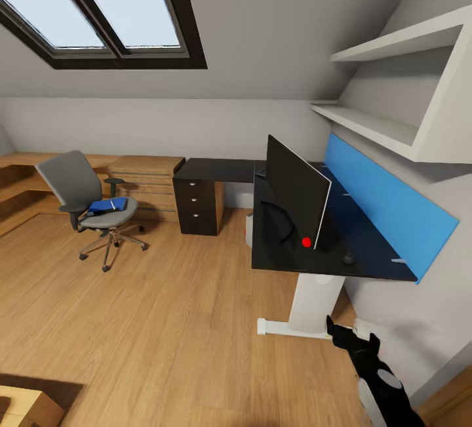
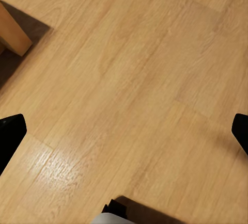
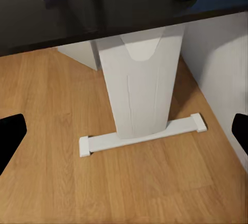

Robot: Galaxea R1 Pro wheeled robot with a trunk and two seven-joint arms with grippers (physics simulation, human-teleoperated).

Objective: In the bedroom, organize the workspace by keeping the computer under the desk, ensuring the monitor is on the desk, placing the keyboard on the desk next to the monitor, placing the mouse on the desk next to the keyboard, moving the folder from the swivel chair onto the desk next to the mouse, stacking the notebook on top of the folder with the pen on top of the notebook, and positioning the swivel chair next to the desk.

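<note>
The large L-shaped black tabletop (image 1: 288,243) with its white leg (image 3: 139,90) and blue back panel (image 1: 387,204) stands just ahead of the right pincer (image 3: 124,131), which hangs low near the foot of that leg. Both fingertips sit far apart at the two edges of the right wrist view, so this pincer is wide open and holds nothing. The left pincer (image 2: 124,131) is the same, spread wide and empty, over the bare light-wood plank floor (image 2: 134,90).

The wide thin black monitor (image 1: 298,191) already stands on the tabletop, above and beyond the right pincer. A small dark rounded thing (image 1: 349,258), maybe the mouse, lies near its foot. The grey upholstered swivel chair (image 1: 88,194) with chrome base is well apart, far to the left side. Its seat carries flat blue items (image 1: 108,204), probably the folder with the notebook; I cannot tell them apart.

I judge the robot is on its way to the chair. To do this well, the base should come close and square to the seat, so the arm can come down on the top blue item without pushing the chair on its castors.

The black three-drawer unit (image 1: 198,207) is closed; its contents cannot be seen.
</note>
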